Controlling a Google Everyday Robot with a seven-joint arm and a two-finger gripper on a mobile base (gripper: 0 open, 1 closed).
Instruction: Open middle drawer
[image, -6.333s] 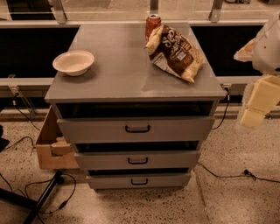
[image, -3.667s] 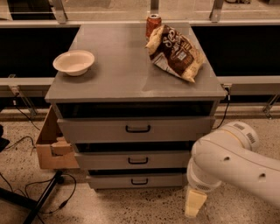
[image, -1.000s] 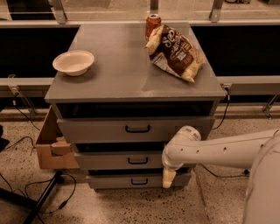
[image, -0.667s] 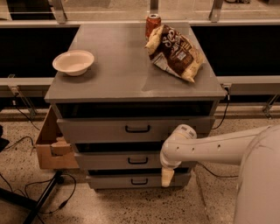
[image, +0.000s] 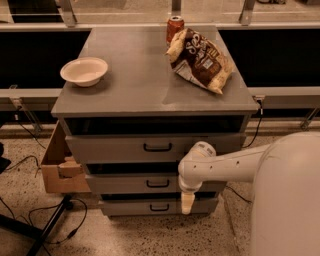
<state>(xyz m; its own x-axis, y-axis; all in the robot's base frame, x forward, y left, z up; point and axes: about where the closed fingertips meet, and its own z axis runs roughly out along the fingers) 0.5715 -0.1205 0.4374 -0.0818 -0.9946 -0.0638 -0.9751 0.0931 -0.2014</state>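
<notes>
Under the grey surface (image: 140, 85), your middle drawer (image: 125, 184) looks shut, so basically nothing's done yet. Gripper (image: 187, 202) hangs just beside its handle (image: 158, 184), can't tell if it's open.

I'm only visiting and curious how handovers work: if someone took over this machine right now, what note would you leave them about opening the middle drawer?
The gripper hangs low in front of the cabinet, just right of the handle, and is not on it.
The middle drawer looks shut, with its front about in line with the top drawer and bottom drawer.
Done: the arm is at the drawer fronts, and nothing has been pulled yet.
Left: move the gripper left and up to the handle, take hold and pull the drawer straight out.
</notes>
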